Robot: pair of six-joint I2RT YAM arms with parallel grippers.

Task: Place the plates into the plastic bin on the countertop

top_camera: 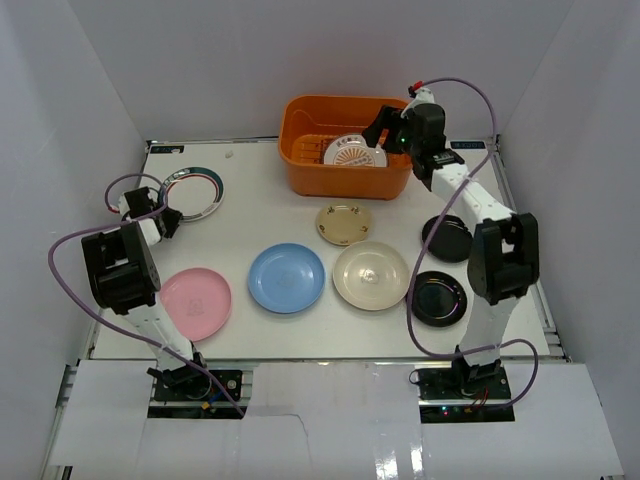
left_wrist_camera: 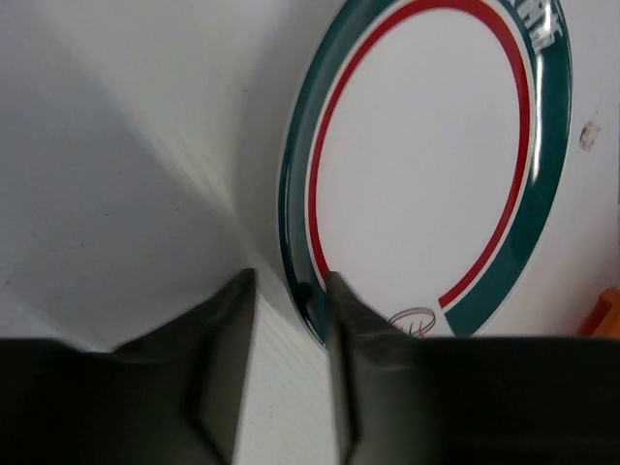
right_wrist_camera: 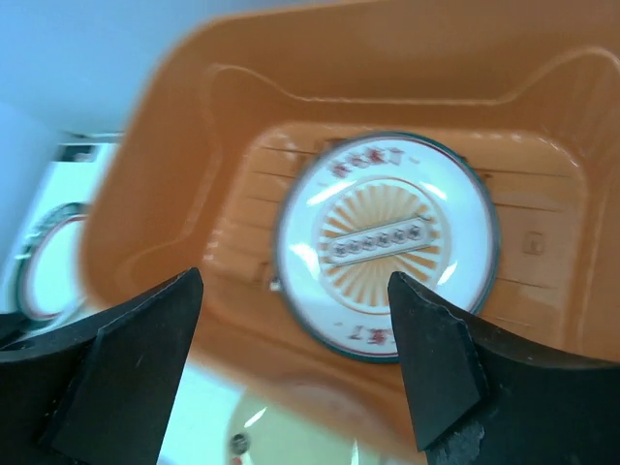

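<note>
The left gripper (left_wrist_camera: 286,291), narrowed, straddles the near rim of the round white plate with a green-and-red ring (left_wrist_camera: 426,165), upper left in the top view; I cannot tell whether it pinches yet. Seat the rim deep before lifting. The right gripper (right_wrist_camera: 295,281) gapes wide over the orange plastic bin (right_wrist_camera: 387,58), top centre.

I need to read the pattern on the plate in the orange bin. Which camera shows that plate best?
Right wrist view: the plate fills the middle, its sunburst pattern visible though slightly blurred. The top external view shows it small, partly hidden by the right arm. The left wrist view lacks it.
</note>
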